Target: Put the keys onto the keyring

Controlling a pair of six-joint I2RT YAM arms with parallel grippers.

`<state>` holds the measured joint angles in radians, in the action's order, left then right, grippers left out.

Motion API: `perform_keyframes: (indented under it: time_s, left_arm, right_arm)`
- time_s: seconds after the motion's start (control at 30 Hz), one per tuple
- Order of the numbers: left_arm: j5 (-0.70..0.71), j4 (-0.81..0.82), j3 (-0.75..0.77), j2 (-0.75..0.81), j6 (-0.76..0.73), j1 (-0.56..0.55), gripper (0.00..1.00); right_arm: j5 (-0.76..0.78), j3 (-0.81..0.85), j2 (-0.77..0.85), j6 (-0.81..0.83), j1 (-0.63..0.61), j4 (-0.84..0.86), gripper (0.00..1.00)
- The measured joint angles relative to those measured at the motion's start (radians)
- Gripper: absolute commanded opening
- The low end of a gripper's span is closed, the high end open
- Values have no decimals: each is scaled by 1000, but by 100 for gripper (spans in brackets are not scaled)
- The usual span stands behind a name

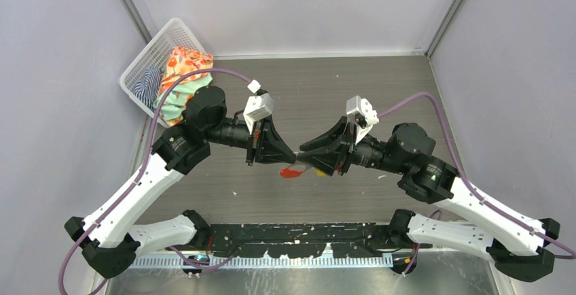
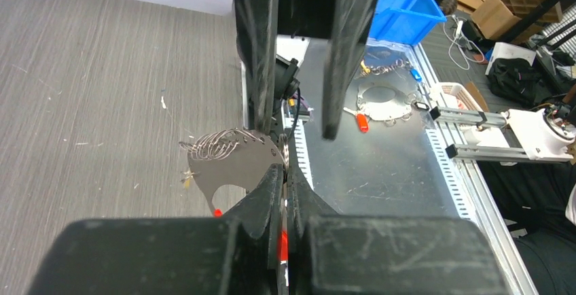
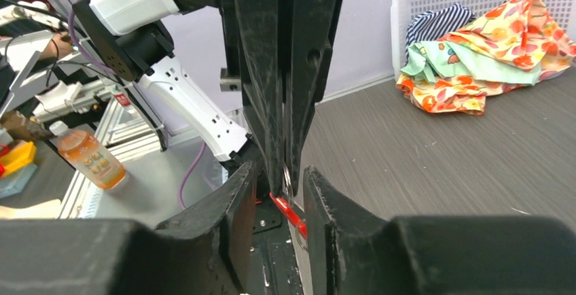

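Keyring (image 2: 231, 162) was pinched in my left gripper (image 2: 284, 172), whose jaws were pressed tight on its grey metal, the wire loops fanning out to one side. Its red tag (image 1: 292, 172) hung just under the fingertips, above the middle of the table (image 1: 380, 91). My right gripper (image 3: 280, 171) met the left one tip to tip, its jaws a little apart on either side of the left fingers (image 3: 261, 71). A white basket (image 1: 166, 37) of cloths (image 1: 185, 71) sat in the far left corner.
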<state>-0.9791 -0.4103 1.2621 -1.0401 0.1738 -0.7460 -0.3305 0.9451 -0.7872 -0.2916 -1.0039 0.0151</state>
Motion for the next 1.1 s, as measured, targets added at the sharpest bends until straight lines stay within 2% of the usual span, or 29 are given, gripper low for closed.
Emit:
perform_keyframes:
  time_s: [0.1, 0.3, 0.53, 0.7, 1.1]
  left_arm:
    - [1, -20, 0, 0, -18, 0, 0]
    - [-4, -38, -1, 0, -27, 0, 0]
    - [-10, -58, -1, 0, -29, 0, 1]
    - [-13, -64, -1, 0, -29, 0, 0]
    - [-18, -66, -2, 0, -29, 0, 0]
  right_arm:
    - [-14, 163, -54, 53, 0, -194, 43]
    - [-106, 469, -218, 169, 22, -508, 40]
    - [-213, 553, -340, 276, 51, -732, 34]
    - [-252, 593, -369, 322, 51, -806, 31]
    - [-277, 647, -392, 362, 52, -827, 29]
